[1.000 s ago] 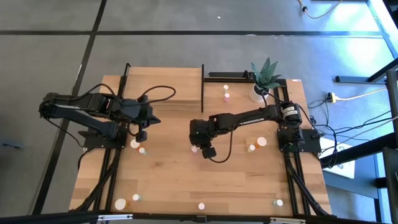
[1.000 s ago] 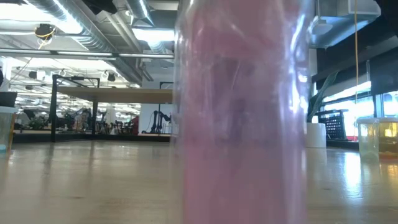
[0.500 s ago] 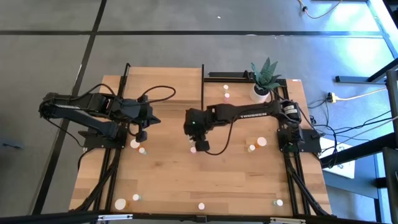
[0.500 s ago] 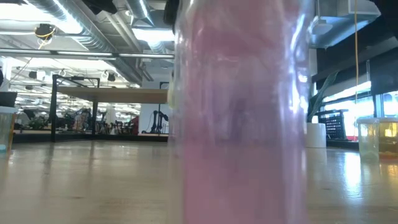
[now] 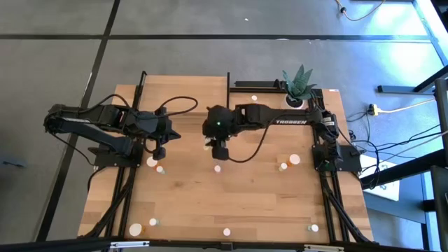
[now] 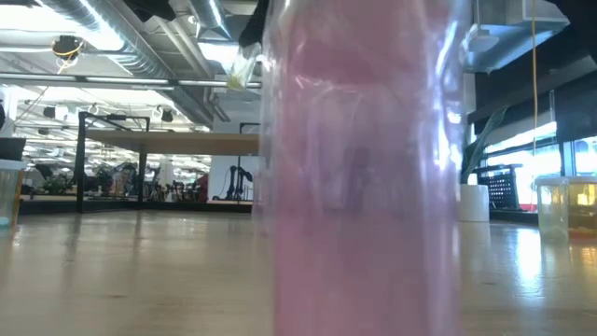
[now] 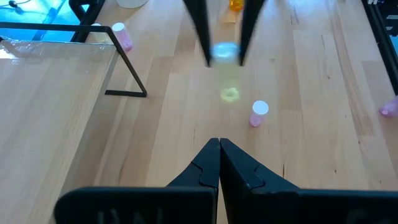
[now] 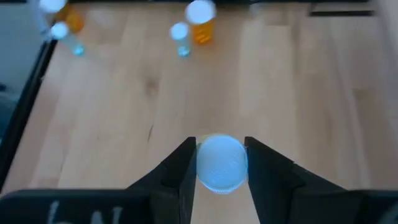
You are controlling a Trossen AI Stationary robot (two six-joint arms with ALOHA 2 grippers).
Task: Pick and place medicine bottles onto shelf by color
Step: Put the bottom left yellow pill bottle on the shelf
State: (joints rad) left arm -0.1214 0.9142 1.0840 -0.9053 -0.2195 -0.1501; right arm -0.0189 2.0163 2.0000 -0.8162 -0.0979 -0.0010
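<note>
While the right gripper (image 8: 219, 163) pinches a yellowish bottle (image 7: 224, 53) above mid-table, a slipping cap could drop it short of the shelf (image 5: 185, 94); the left gripper (image 7: 219, 163) waits clenched, empty.

My two arms are dark, nearly black, built of rounded links joined at chunky joints. My right arm (image 5: 280, 126) carries white lettering along its long forearm link, and a pale ring marks the joint beside the plant pot (image 5: 292, 103). A thin black cable loops off each arm: one curls above my left arm (image 5: 105, 124), another hangs in a loop under the right. My left hand (image 7: 219, 163) has two flat, black, wedge-shaped fingers with stepped edges. My right hand (image 8: 219, 163) has the same matte black fingers (image 8: 179, 167), broad and angular. Black cable bundles run from each base along the desk (image 5: 189, 210).
</note>
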